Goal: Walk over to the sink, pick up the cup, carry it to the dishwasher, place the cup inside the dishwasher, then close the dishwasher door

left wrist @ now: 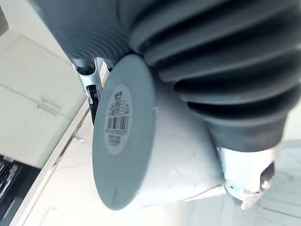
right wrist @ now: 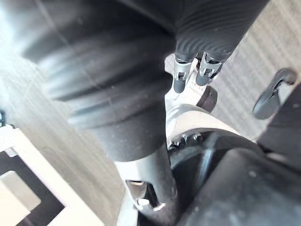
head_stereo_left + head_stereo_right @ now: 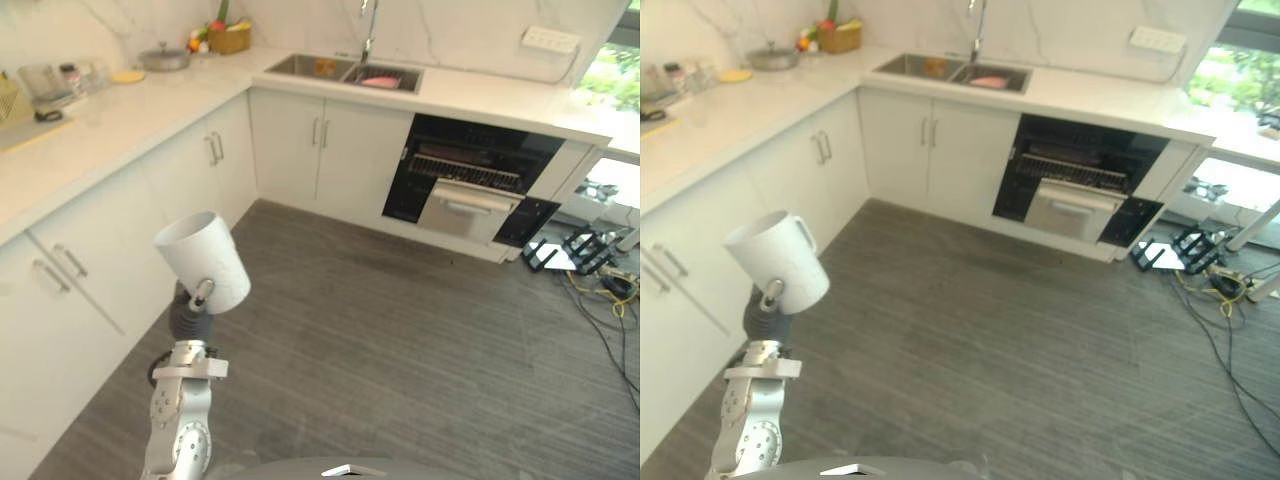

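**CUP HELD IN LEFT HAND, DISHWASHER WELL AHEAD**

Left eye view: the left robot hand (image 3: 189, 312) is closest, raised from the lower left and closed round the lower part of the white cup (image 3: 203, 260). The cup is in the air, tilted with its mouth up and away, above the floor (image 3: 400, 330) beside the tabletop (image 3: 120, 120). The dishwasher (image 3: 465, 180) stands open, well apart from the cup and to the right of the sink (image 3: 345, 70).

Right eye view: a handle (image 3: 805, 236) shows on the cup's side.

Left wrist view: the cup's flat base (image 1: 123, 136) faces the camera and carries a label (image 1: 117, 117).

Right wrist view: the right robot hand (image 2: 181, 77) hangs above the floor. It is wide open.

Handling (judged): the cup is stiff and smooth-walled, probably ceramic. Expect moderate weight, a slippery surface and breakage on impact. Grip round the body or by the handle, and set it down gently.
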